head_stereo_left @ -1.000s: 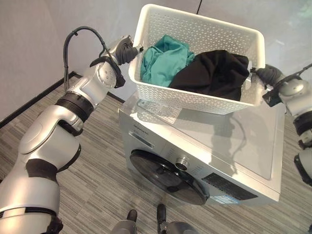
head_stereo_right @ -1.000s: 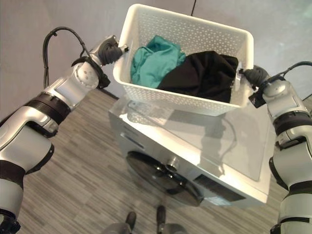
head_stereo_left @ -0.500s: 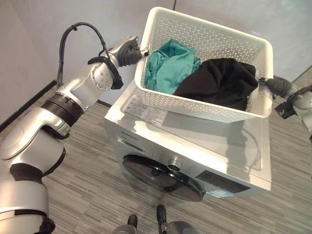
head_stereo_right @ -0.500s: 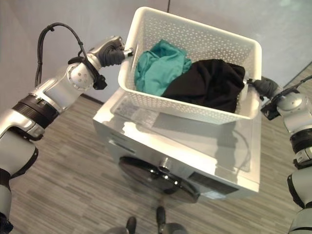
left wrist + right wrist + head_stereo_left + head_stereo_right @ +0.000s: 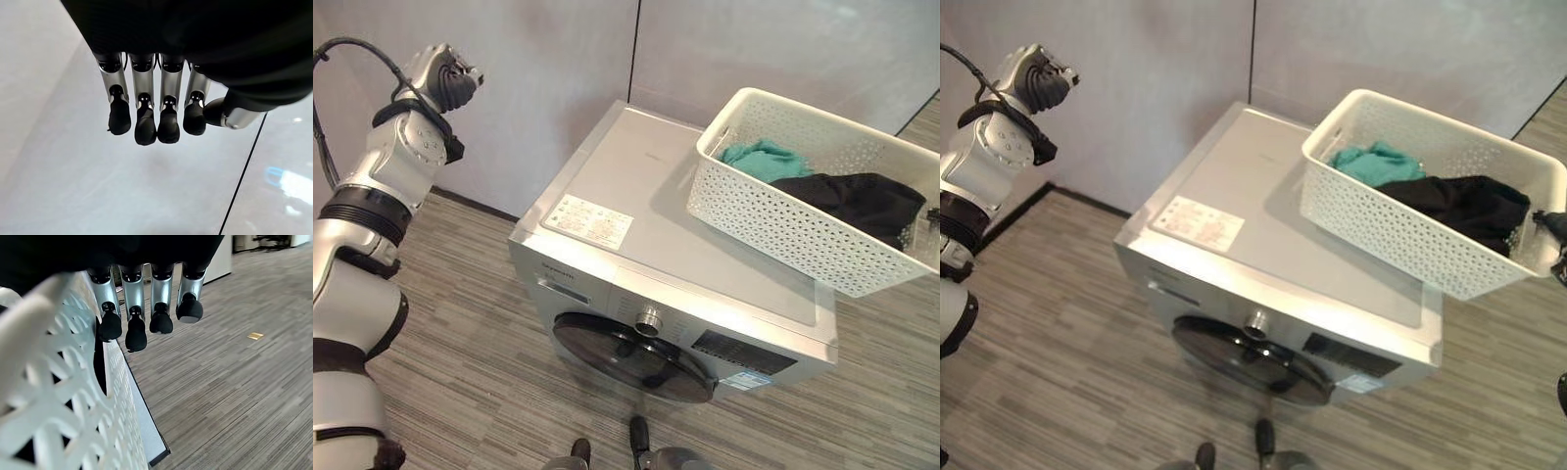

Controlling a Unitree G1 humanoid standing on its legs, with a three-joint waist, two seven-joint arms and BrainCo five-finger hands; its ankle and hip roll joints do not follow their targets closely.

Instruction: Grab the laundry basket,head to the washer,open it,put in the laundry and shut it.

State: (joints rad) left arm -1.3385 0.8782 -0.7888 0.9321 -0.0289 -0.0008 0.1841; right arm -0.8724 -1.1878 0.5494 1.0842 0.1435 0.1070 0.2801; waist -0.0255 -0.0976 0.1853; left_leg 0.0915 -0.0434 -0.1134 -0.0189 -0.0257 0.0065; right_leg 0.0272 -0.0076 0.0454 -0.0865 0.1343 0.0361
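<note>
The white perforated laundry basket (image 5: 783, 220) lies on the right part of the silver washer's top (image 5: 636, 186), its right end reaching past the washer's edge. A teal garment (image 5: 759, 159) and a black garment (image 5: 857, 196) lie inside it. The round dark door (image 5: 631, 357) on the washer's front is closed. My left hand (image 5: 445, 78) is raised far to the left by the wall, fingers (image 5: 146, 117) relaxed and holding nothing. My right hand (image 5: 1555, 227) is at the basket's right end, its fingers (image 5: 132, 323) hanging straight beside the basket wall (image 5: 49, 396).
A grey wall stands just behind the washer, with a dark seam running down it. A white label (image 5: 589, 220) lies on the washer's top at front left, and a knob (image 5: 649, 319) sits above the door. Grey striped floor surrounds the washer.
My left hand has let go of the basket and moved only a little. The basket has come down onto the washer's right side. The whole view has shifted.
</note>
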